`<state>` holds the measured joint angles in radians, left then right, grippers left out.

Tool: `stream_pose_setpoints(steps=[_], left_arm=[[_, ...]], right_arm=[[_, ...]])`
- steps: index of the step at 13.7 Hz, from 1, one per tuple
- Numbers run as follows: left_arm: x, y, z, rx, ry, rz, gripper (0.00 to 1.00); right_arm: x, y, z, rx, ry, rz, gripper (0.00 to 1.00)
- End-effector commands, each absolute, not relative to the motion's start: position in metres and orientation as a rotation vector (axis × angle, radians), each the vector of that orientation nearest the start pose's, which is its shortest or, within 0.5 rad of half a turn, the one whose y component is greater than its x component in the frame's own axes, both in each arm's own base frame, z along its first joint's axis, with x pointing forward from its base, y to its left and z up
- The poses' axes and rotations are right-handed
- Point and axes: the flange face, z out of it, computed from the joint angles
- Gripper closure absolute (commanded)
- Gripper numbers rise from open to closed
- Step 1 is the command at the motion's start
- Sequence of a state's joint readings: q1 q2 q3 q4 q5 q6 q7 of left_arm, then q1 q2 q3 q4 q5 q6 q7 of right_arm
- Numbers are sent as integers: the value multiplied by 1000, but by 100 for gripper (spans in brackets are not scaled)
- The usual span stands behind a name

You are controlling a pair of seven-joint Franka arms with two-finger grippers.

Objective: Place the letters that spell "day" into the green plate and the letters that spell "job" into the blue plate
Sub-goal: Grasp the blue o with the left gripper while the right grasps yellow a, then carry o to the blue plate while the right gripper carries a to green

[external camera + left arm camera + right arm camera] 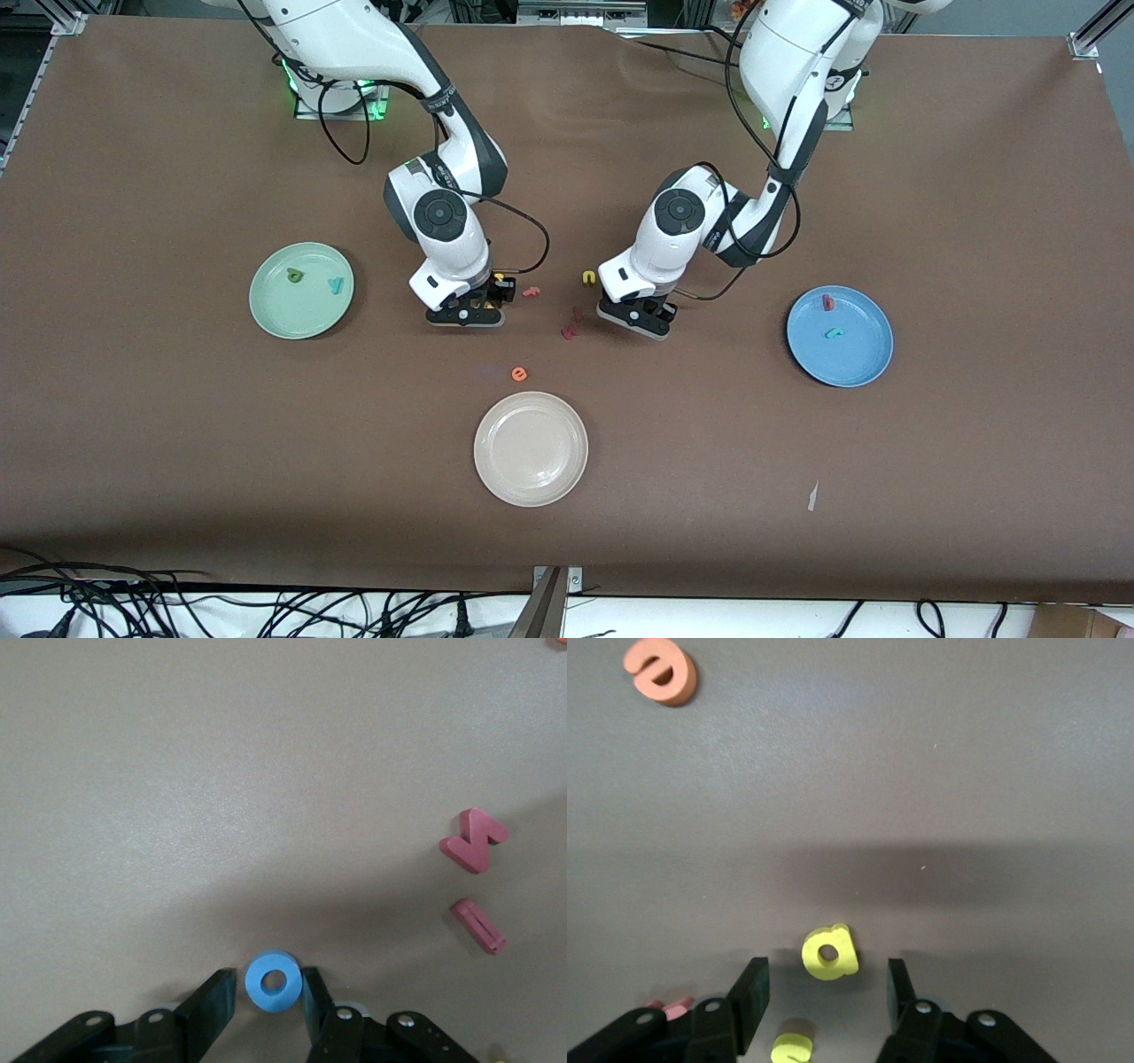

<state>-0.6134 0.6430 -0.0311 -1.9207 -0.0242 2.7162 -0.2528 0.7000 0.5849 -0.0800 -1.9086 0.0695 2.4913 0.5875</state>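
I'm closing left gripper (268, 994) on blue ring (274, 981), light, squashy foam, gripping outer rim; right gripper (824, 990) open around yellow letter (829, 953).

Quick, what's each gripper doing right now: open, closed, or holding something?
Left gripper: closing around the small blue foam ring letter "o" on the table.
Right gripper: open, straddling the yellow foam letter "a", not gripping it.

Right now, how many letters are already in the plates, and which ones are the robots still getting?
Four are in: the green d and teal y lie in the green plate, the red b and teal j in the blue plate. The left gripper is closing around the blue o. The right gripper straddles the yellow a, open. Both letters still need carrying over.
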Motion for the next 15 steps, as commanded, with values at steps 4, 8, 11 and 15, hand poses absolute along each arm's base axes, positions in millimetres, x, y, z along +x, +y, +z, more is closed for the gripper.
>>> stream_pose_setpoints(steps=[4,8,11,15], left_arm=[[516,-375,164,-3154,578,-215,72],[540,-349,192,-3166,509,-262,82],[569,-298,225,-3132,558,-210,82],[597,-180,278,-3084,631,12,81]], right_arm=[[513,372,177,-3136,30,-21,49],[513,372,178,-3137,16,-17,81],[517,368,186,-3137,5,-16,87],[532,337,229,-3179,-57,57,87]])
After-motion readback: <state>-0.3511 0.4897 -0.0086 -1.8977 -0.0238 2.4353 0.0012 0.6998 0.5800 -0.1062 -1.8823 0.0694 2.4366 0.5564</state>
